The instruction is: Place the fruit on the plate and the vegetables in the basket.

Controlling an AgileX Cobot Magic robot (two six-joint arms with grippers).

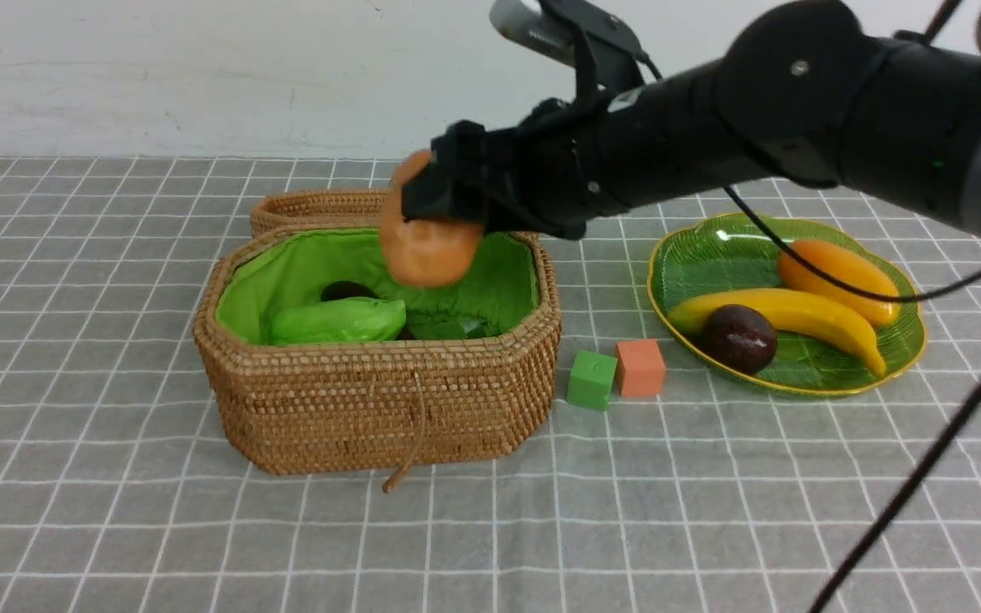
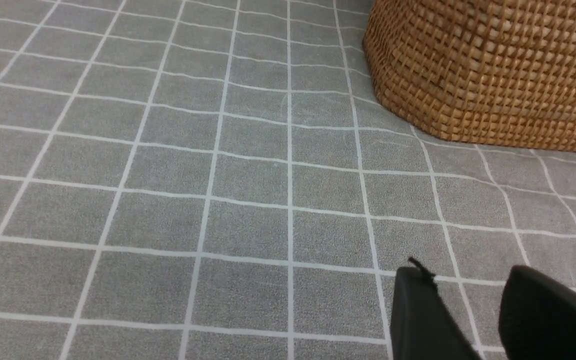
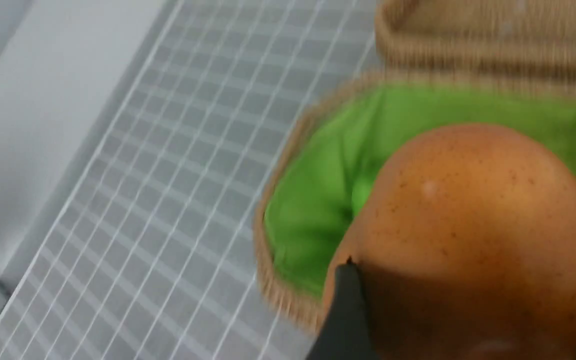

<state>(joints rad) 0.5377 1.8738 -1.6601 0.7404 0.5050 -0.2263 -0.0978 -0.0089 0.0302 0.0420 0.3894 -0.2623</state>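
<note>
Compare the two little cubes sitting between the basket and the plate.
Colour: the green cube against the orange cube. Place: the green cube lies nearer the basket, the orange cube nearer the plate. Depth: the green cube sits slightly closer to the camera, the orange cube a little farther back. Shared: both look about the same size, rest on the grey checked cloth and stand side by side, seemingly touching.

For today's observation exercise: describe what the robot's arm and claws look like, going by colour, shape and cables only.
The right arm is matte black, thick and tubular, with a round joint housing bearing a small silver screw. A grey section shows at the picture's edge. Thin black cables loop from it. A black bracket carries a grey cylindrical part above the right claw. The left claw shows two black, flat, rounded fingers.
</note>
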